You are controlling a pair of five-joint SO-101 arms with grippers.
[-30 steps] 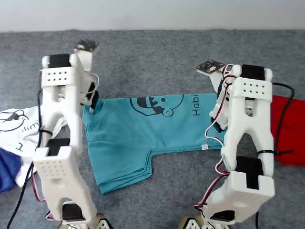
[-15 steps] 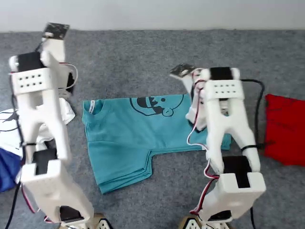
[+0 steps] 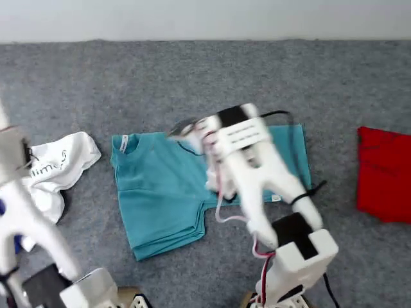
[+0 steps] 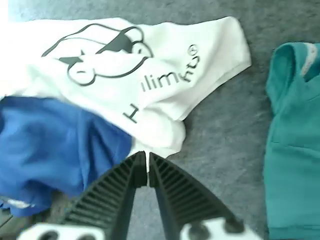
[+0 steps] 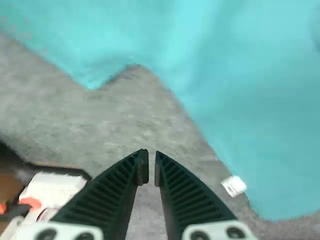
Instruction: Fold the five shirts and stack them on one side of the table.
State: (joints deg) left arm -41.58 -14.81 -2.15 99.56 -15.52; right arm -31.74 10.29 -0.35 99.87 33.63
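A teal shirt [image 3: 160, 192] lies part-folded in the middle of the grey table, with a white tag [image 5: 233, 186] at its hem. The right arm [image 3: 250, 160] hangs over the shirt's middle. My right gripper [image 5: 148, 167] is shut on nothing, above the table beside the shirt's lower edge [image 5: 225, 75]. A crumpled white shirt [image 3: 61, 167] lies at the left with a blue shirt [image 4: 55, 145] beside it. My left gripper [image 4: 148, 172] is shut and empty, above the edge of the white shirt [image 4: 150, 65]. A red shirt [image 3: 385, 173] lies folded at the far right.
The left arm [image 3: 26, 224] stands at the left edge of the high view. The grey carpeted table [image 3: 257, 77] is bare along the back. Both arms' bases show near the front edge.
The left arm swung left, from the teal shirt's collar to over the white and blue shirts. The right arm swung left from the teal shirt's right end to over its middle.
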